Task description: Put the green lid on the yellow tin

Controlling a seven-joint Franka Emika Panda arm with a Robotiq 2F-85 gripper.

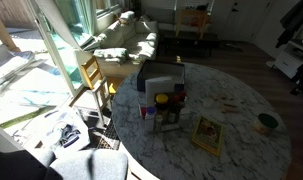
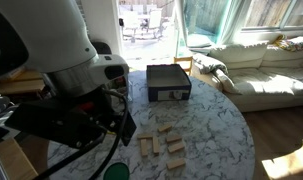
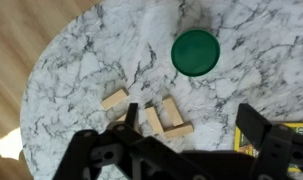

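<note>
The gripper [image 3: 186, 125], fingers spread wide and holding nothing, hangs over a round marble table [image 3: 81, 60] in the wrist view. The green lid [image 3: 195, 52] lies on top of a tub on the marble, clear of the fingers. In an exterior view the same lid [image 2: 116, 172] sits by the table's edge, well apart from the dark box [image 2: 169, 82], with scattered wooden blocks [image 2: 161, 145] between lid and box. In an exterior view the yellow tin [image 1: 267, 122] stands near the table's rim, well apart from the box, with a yellow-green card [image 1: 206, 135] roughly between them.
</note>
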